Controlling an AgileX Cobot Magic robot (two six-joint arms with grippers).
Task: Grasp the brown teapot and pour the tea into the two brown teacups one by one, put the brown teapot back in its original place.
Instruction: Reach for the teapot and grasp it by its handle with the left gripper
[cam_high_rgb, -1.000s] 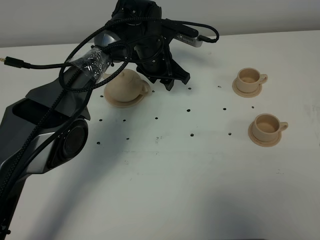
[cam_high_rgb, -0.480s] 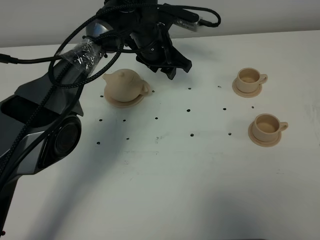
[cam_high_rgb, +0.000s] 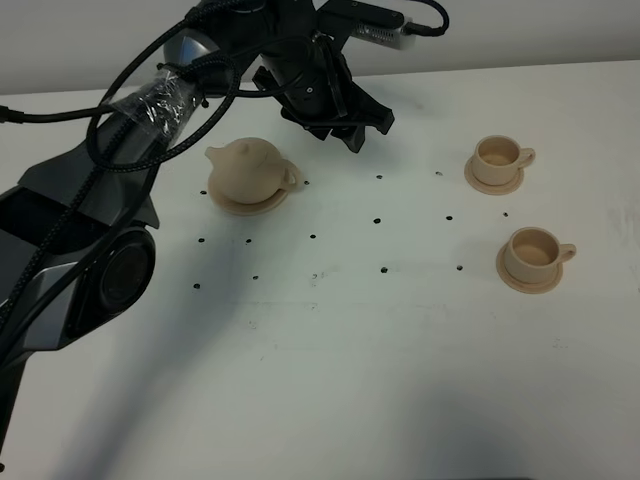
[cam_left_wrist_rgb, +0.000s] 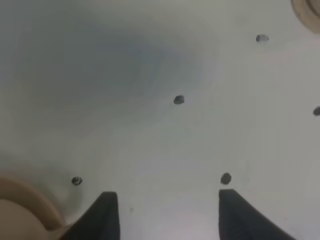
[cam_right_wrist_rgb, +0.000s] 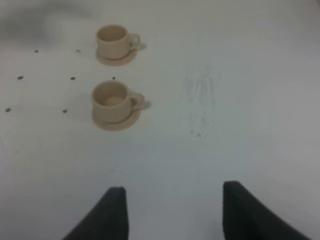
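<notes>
From above, the left gripper (cam_high_rgb: 340, 132) hangs empty, jaws apart. The brown teapot (cam_high_rgb: 248, 170) sits on its saucer (cam_high_rgb: 226, 207) just beside and below it, handle facing it. I'd square up on that loop before closing.

Left wrist: fingers spread, with a tan edge by one tip.

Right wrist: the right gripper (cam_right_wrist_rgb: 175, 215) is spread too, the nearer teacup (cam_right_wrist_rgb: 112, 100) and the farther teacup (cam_right_wrist_rgb: 114, 37) well ahead.

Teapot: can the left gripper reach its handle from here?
Probably yes. The left gripper hangs open just beside the teapot, on the side of its handle, with nothing standing between them.
</notes>
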